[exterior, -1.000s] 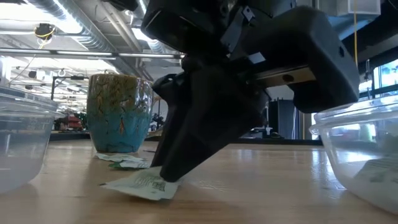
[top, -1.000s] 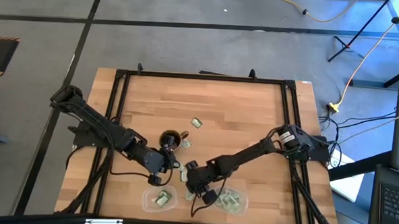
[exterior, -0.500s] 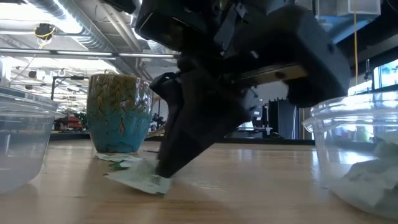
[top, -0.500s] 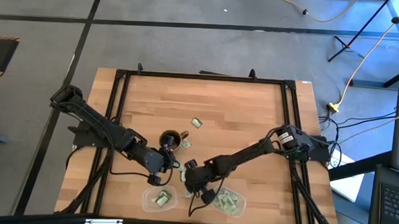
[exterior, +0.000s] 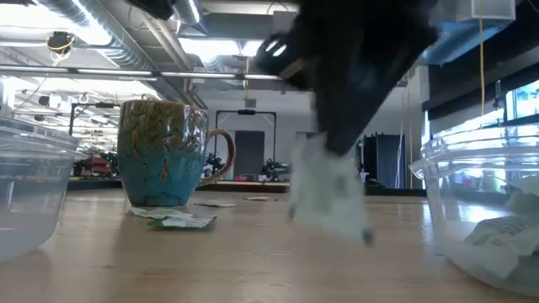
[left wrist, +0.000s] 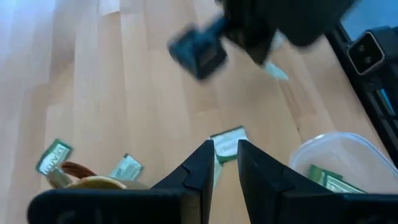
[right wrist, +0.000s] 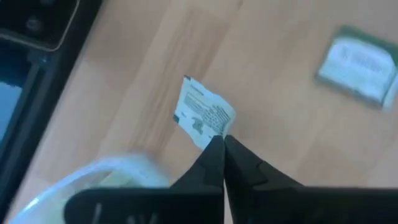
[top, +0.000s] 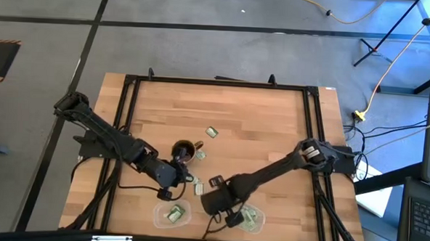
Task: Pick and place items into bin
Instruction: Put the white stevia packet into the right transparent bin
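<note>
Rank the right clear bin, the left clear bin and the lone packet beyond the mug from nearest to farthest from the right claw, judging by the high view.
From the right claw, shut on a held packet:
1. Right clear bin, just beside it at the near edge.
2. Left clear bin, on its other side along that edge.
3. Lone packet, mid-table.

Robotics lab or workshop showing. Wooden table point(top: 258, 122) sitting in black metal frame point(top: 216, 83) on grey concrete floor point(top: 203, 51). Yellow cable point(top: 392, 59) and tripod legs point(top: 382, 44) lying past table's right edge. Exposed ducts and strip lights point(exterior: 126, 50) running overhead; more equipment standing in open hall behind.
</note>
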You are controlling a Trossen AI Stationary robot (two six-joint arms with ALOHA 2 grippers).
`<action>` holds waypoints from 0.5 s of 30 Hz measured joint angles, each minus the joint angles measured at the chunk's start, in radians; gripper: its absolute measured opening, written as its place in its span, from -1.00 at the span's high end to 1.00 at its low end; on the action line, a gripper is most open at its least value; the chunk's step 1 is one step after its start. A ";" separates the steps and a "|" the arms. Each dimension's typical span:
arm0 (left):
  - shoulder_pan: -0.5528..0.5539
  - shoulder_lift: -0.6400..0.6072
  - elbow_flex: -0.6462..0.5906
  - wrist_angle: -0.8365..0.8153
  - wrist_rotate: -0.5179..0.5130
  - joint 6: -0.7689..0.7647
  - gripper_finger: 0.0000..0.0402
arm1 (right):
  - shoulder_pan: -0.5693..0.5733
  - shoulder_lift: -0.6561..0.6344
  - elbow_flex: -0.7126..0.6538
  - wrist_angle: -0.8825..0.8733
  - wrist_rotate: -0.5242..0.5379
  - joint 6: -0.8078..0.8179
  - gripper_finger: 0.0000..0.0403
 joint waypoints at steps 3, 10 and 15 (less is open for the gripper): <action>-0.015 0.000 0.000 -0.012 -0.001 -0.004 0.67 | 0.031 -0.041 0.008 -0.068 0.091 0.063 0.99; -0.046 0.000 0.000 -0.013 -0.006 -0.003 0.67 | 0.111 -0.156 0.012 -0.117 0.196 0.248 0.99; -0.055 0.000 0.000 -0.012 -0.006 -0.004 0.67 | 0.169 -0.158 -0.001 -0.206 0.177 0.425 0.99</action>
